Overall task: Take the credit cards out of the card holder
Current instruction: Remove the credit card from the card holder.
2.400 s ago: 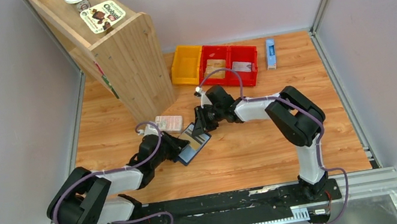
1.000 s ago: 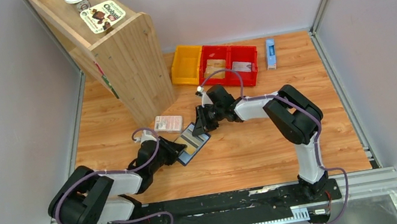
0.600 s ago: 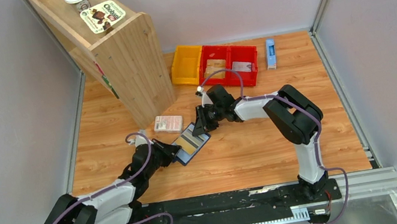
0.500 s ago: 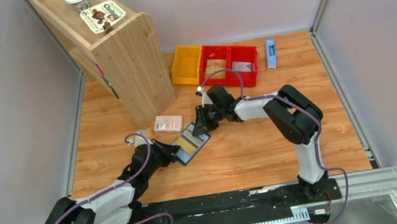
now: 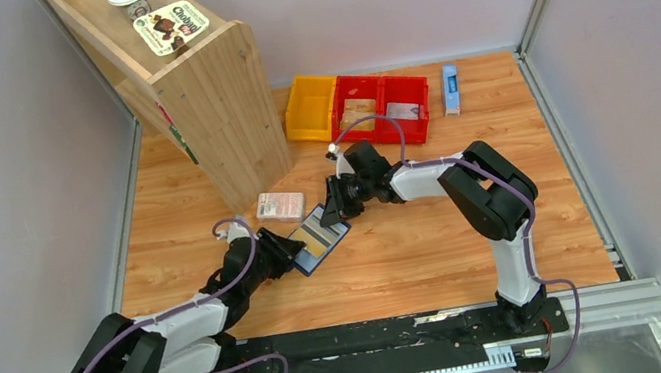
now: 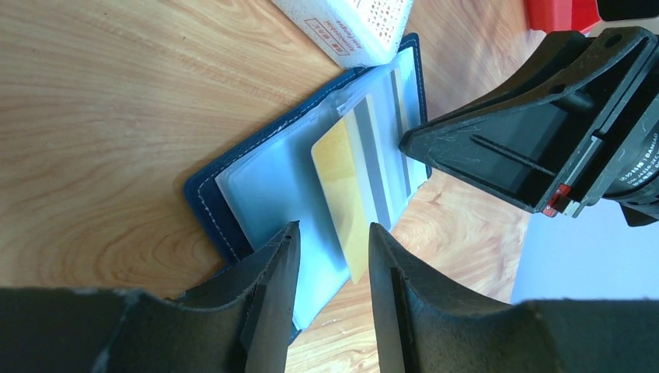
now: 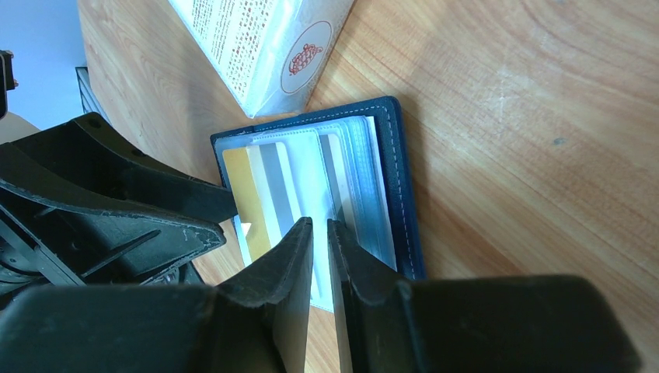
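The card holder [image 5: 309, 262] is a navy wallet lying open on the table, clear sleeves up. A tan-yellow credit card [image 6: 346, 186] with a grey stripe sticks partway out of a sleeve toward my left gripper. My left gripper [image 6: 330, 229] is open, its fingertips either side of the card's free end, low over the wallet's near edge [image 6: 206, 194]. My right gripper [image 7: 319, 225] is nearly shut, pinching a clear sleeve at the wallet's far side [image 7: 404, 194]. The yellow card [image 7: 249, 202] lies just left of it. In the top view the left gripper [image 5: 287, 252] and the right gripper [image 5: 331, 215] face each other across the wallet.
A pink-and-white packet [image 5: 281, 205] lies against the wallet's far left corner. A tall wooden shelf [image 5: 210, 95] stands behind it. A yellow bin [image 5: 311, 108], red bins [image 5: 383, 102] and a slim blue-and-white box [image 5: 451, 88] sit at the back.
My left gripper drew back off the wallet toward the near left, and the yellow card now shows partway out. The left arm swung outward, then back a little. The right arm stayed put.
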Robot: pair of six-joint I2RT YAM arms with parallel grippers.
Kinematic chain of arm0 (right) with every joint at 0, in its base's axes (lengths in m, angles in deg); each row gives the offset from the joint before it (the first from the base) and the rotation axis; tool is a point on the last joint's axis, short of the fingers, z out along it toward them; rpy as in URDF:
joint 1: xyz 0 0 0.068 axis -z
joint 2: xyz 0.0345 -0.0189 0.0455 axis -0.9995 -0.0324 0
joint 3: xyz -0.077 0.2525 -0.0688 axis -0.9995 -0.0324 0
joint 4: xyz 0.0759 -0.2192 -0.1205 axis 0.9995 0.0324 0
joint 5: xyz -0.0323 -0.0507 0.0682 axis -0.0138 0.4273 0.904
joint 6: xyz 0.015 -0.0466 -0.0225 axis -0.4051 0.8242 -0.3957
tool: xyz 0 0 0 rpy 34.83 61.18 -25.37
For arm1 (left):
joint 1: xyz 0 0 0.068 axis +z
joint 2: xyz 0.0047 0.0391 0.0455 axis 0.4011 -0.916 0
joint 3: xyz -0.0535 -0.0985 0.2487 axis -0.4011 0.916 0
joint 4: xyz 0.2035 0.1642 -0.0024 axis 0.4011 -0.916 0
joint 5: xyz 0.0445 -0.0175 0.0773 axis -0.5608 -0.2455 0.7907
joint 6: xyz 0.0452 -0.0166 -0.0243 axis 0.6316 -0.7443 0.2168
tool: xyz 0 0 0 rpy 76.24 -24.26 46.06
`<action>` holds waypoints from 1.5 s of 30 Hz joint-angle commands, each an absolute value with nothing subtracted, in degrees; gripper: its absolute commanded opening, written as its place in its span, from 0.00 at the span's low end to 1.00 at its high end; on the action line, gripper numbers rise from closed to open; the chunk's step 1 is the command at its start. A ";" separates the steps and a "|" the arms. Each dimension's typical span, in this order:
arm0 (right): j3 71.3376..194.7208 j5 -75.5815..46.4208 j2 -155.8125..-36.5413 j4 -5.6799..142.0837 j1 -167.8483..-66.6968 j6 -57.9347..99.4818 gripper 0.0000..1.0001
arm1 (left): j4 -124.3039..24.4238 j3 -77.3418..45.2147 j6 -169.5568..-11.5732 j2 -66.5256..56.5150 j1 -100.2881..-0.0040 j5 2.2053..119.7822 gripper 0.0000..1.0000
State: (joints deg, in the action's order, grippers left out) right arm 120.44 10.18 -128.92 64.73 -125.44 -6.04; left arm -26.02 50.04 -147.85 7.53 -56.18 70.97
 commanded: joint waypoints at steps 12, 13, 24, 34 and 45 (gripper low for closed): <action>117.95 3.62 -132.34 70.51 -125.15 -3.53 0.22 | -20.58 48.02 -147.63 0.53 -55.90 70.22 0.35; 117.95 3.62 -132.34 70.51 -125.06 -3.44 0.22 | -20.58 48.11 -147.63 0.61 -55.90 70.31 0.32; 118.22 3.53 -132.61 70.77 -125.06 -3.26 0.22 | -18.73 48.19 -148.24 -0.62 -55.90 70.05 0.19; 118.30 2.83 -132.34 71.30 -125.06 -3.09 0.22 | -23.02 48.11 -149.65 4.48 -55.90 70.22 0.00; 119.27 1.95 -130.24 72.70 -125.15 -3.17 0.26 | -51.58 41.36 -137.38 21.17 -55.90 73.74 0.00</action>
